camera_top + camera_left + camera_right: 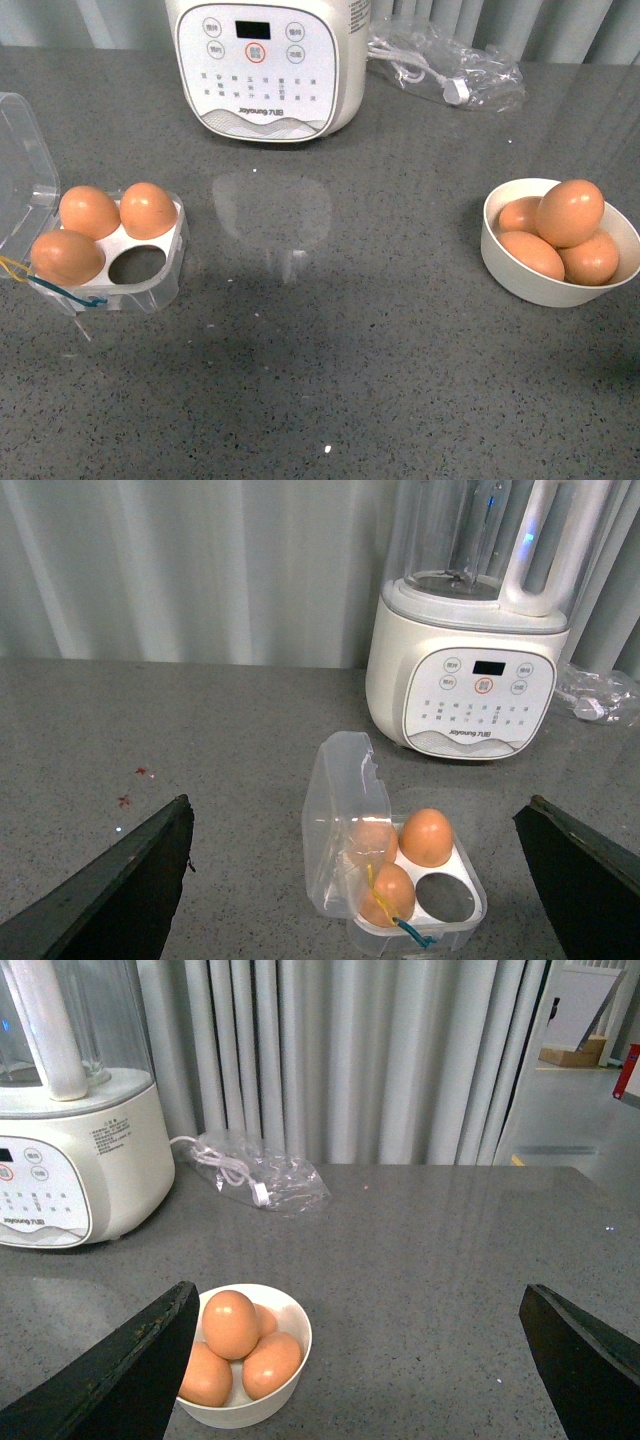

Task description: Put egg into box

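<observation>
Across grey speckled countertop (330,390) — box (165,268) L, bowl (520,285) R; pleated curtain (350,1060) behind

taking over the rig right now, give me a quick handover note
Left gripper: open, empty, looking at the box.
Right gripper: open, empty, looking at the bowl.
Box: lid open, three eggs seated, the near cup on the bowl's side empty.
Bowl: four eggs; the top egg looks easiest to take.
Left to do: carry one egg from the bowl into the empty cup.
</observation>
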Controlling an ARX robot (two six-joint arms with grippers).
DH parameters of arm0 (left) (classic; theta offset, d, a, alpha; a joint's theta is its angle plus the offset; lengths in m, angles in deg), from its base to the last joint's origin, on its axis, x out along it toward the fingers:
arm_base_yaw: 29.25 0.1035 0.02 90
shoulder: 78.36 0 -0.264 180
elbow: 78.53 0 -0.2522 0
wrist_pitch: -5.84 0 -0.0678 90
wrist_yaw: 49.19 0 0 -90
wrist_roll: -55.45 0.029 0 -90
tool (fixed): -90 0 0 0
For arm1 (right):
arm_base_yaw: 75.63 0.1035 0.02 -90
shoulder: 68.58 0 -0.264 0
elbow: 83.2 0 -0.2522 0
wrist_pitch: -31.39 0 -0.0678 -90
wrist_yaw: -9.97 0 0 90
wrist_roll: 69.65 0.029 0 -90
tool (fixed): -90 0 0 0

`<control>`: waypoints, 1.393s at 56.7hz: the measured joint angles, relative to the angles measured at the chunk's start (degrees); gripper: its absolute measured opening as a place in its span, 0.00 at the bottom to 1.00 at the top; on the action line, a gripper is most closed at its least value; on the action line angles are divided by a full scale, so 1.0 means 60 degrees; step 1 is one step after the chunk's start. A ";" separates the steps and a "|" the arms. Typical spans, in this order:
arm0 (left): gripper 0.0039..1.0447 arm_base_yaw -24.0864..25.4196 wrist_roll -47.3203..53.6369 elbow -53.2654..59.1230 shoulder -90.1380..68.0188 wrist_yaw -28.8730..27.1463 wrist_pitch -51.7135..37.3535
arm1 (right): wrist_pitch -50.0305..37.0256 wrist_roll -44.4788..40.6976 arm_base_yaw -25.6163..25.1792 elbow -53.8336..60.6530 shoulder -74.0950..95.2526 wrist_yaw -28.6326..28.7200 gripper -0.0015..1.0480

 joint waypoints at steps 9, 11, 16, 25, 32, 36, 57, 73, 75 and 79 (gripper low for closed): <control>0.94 0.0000 0.0000 0.0000 0.0000 0.0000 0.0000 | 0.0000 0.0000 0.0000 0.0000 0.0000 0.0000 0.93; 0.94 0.0000 0.0000 0.0000 0.0000 0.0000 -0.0004 | 0.0000 0.0000 0.0000 0.0000 0.0000 0.0000 0.93; 0.94 0.0000 0.0000 0.0000 0.0000 0.0000 -0.0004 | 0.0000 0.0000 0.0000 0.0000 0.0000 0.0000 0.93; 0.94 0.0000 0.0000 0.0000 0.0000 0.0000 -0.0004 | 0.0000 0.0000 0.0000 0.0000 0.0000 0.0000 0.93; 0.94 0.0000 0.0000 0.0000 0.0000 0.0000 -0.0004 | 0.0000 0.0000 0.0000 0.0000 0.0000 0.0000 0.93; 0.94 0.0000 0.0000 0.0000 0.0000 0.0000 0.0000 | 0.0000 0.0000 0.0000 0.0000 0.0000 0.0000 0.93; 0.94 0.0000 0.0000 0.0000 0.0000 -0.0004 0.0000 | 0.0648 0.2157 0.0448 -0.0987 0.3286 -0.2317 0.93; 0.94 0.0000 0.0000 0.0000 0.0000 0.0000 0.0000 | -0.3996 0.1107 -0.0084 -0.1526 0.9293 0.0120 0.93; 0.94 0.0000 0.0000 0.0000 0.0000 0.0000 0.0000 | -0.4350 0.0922 -0.0051 -0.1617 0.9704 0.0317 0.93; 0.94 0.0000 0.0000 0.0000 0.0000 0.0000 0.0000 | -0.4976 0.0557 0.0018 -0.1840 1.0499 0.0732 0.93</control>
